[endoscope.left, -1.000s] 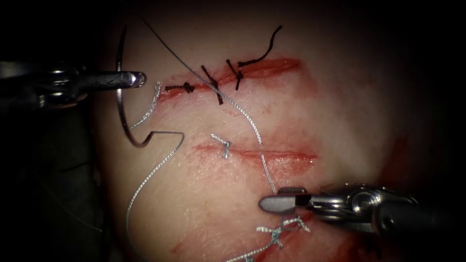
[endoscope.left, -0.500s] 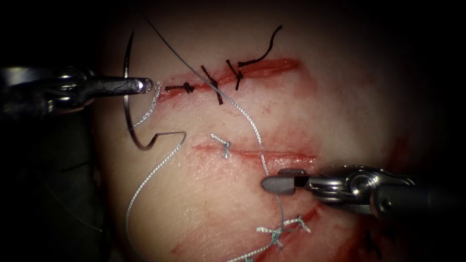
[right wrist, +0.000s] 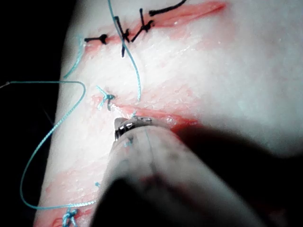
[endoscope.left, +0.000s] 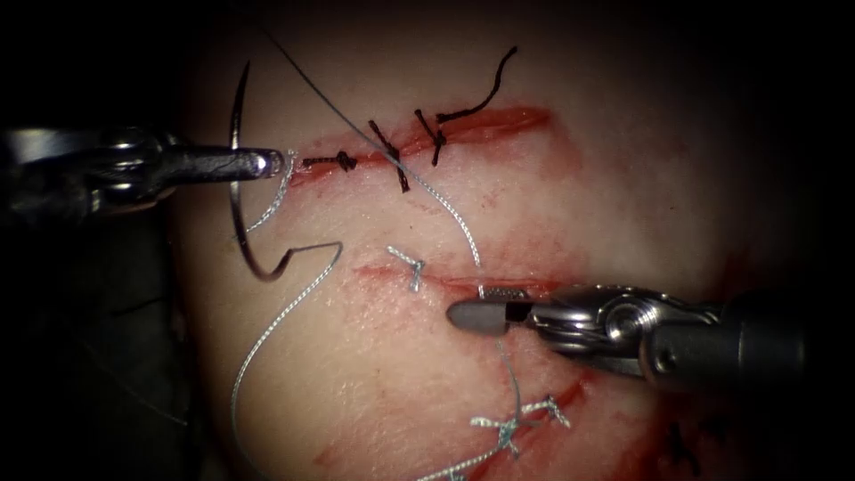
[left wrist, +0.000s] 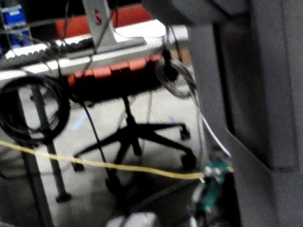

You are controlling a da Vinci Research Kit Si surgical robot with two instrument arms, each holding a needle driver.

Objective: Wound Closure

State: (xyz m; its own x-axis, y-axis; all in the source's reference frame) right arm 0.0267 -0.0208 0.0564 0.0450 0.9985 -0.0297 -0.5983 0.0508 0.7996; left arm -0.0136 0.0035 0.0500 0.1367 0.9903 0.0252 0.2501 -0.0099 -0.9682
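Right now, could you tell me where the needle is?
In the endoscope view the needle is over the tissue's left part, out of the tissue, held mid-curve by the left tool, left of the upper cut.

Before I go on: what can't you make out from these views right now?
- Endoscope view: the right tool lies over the thread at the middle cut; whether its jaws hold the thread is hidden.
- Endoscope view: the needle crosses the left tool; the grip point is covered by the jaws.
- Right wrist view: the tool's own body covers the tissue beneath it.
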